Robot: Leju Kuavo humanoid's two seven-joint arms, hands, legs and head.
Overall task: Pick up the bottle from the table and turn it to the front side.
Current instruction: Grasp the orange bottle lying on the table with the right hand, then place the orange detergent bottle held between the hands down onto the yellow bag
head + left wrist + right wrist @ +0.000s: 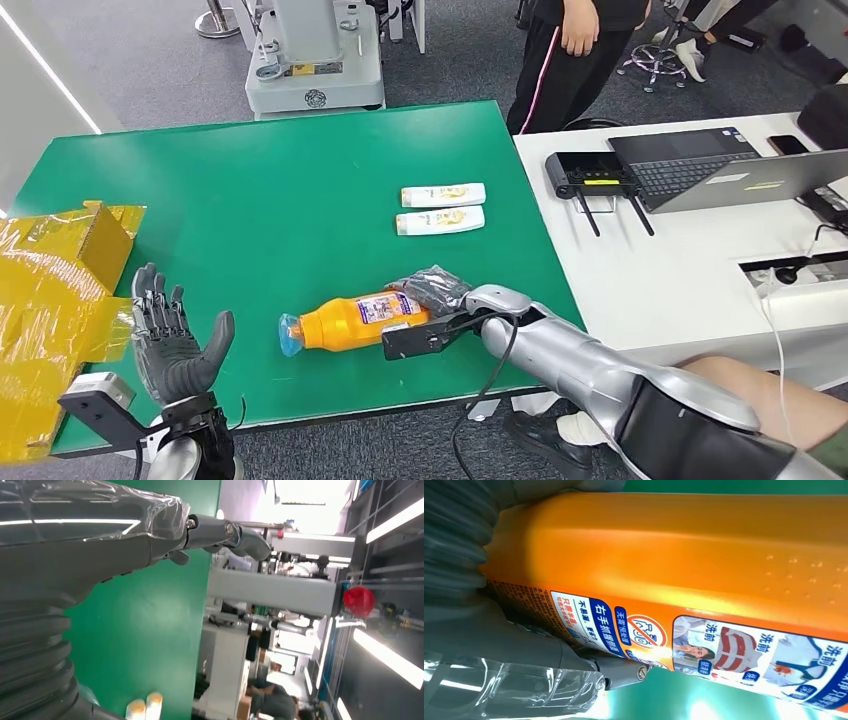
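Observation:
An orange bottle (345,322) with a blue cap lies on its side on the green table (280,190), cap pointing left. My right hand (436,291) grips its base end, fingers wrapped around its sides. In the right wrist view the orange bottle (684,550) runs across the picture, its printed label turned toward the camera, with my right hand (499,645) around it. My left hand (172,340) stands apart from the bottle near the table's front left corner, raised with fingers spread, holding nothing. The left hand (100,545) also shows over the green top in the left wrist view.
Two white tubes (441,208) lie side by side further back on the table. Yellow crumpled packaging (50,300) sits at the left edge. A white desk (700,250) with a laptop and router stands to the right. A person (570,50) stands behind the table.

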